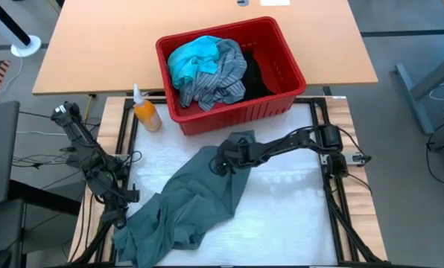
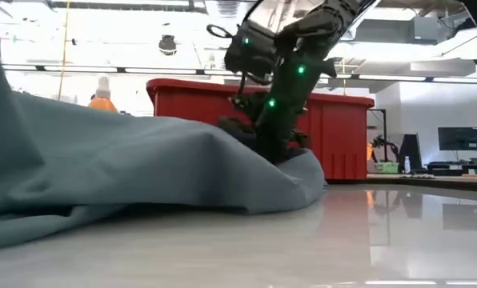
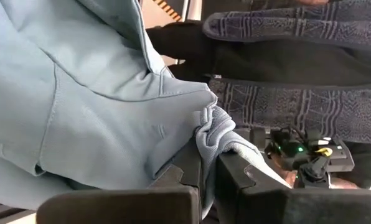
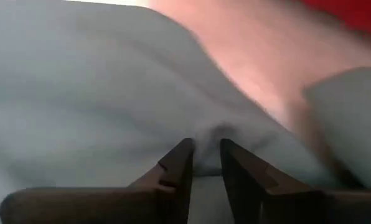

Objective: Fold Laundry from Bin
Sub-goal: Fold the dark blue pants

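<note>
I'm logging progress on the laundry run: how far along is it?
Done: the grey-green garment is out of the bin, crumpled on the table. In hand: the left gripper pinches its edge; the right gripper presses into its far end. Left: flattening, folding, then the turquoise, striped and black pieces.

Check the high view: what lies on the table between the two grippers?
Only the grey-green garment spans it: the left gripper pinches its near corner, the right gripper presses into its far end near the red bin.
</note>
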You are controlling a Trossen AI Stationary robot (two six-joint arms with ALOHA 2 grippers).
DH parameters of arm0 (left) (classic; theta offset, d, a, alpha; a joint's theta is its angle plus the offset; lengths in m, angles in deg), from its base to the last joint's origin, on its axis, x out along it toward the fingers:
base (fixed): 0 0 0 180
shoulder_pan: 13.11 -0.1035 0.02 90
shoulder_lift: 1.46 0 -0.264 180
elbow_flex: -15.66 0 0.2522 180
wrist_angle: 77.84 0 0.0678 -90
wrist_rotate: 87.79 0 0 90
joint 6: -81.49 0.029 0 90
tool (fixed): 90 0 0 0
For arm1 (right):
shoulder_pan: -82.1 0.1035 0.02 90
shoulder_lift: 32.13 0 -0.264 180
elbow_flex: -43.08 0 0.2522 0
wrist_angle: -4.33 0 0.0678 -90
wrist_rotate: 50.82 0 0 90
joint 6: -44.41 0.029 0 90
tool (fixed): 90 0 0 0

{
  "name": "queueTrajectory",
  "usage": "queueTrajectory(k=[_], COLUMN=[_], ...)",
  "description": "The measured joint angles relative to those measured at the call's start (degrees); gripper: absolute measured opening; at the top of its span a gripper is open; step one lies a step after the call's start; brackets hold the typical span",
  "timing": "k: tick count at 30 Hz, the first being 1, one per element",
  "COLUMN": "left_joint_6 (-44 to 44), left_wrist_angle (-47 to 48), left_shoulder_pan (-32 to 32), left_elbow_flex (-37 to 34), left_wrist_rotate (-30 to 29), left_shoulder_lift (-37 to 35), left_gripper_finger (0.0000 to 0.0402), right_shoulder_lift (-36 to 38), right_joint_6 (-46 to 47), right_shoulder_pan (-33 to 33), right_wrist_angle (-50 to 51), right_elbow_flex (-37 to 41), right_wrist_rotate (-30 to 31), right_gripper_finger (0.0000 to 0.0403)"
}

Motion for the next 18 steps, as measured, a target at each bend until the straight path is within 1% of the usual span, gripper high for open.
queueTrajectory(k=[2,4,5,8,11,14,16,18], left_joint_6=[0.03,0.76,1.55,4.64,9.52,12.13,13.39,14.77], left_wrist_angle=[0.07,0.49,0.53,-1.78,-4.92,-5.04,-5.04,-5.03], left_shoulder_pan=[0.12,0.12,0.12,-0.11,-0.42,-0.42,-0.47,-0.47], left_elbow_flex=[0.02,0.0,0.0,0.0,0.02,0.02,0.02,0.02], left_wrist_rotate=[-0.21,-2.16,-4.44,-13.72,-19.16,-23.17,-24.82,-25.13], left_shoulder_lift=[0.0,0.0,0.0,0.02,0.0,0.02,0.02,0.02], left_gripper_finger=[0.0,0.0,0.0,0.0,0.0,0.0,0.0,0.0], right_shoulder_lift=[-0.79,-0.97,-0.76,1.79,5.97,11.24,15.54,19.99], right_joint_6=[2.82,6.21,7.77,13.64,22.15,31.95,38.74,42.64], right_shoulder_pan=[-0.95,-1.71,-1.95,-1.75,-0.23,1.96,3.32,4.38], right_wrist_angle=[4.1,7.4,8.89,14.77,22.12,28.94,32.82,34.87], right_elbow_flex=[-0.08,0.48,1.14,4.28,8.69,13.63,16.39,18.32], right_wrist_rotate=[0.11,0.94,1.04,1.98,3.28,4.24,6.33,8.78], right_gripper_finger=[0.0098,0.0091,0.0088,0.0083,0.0082,0.0082,0.0082,0.0082])
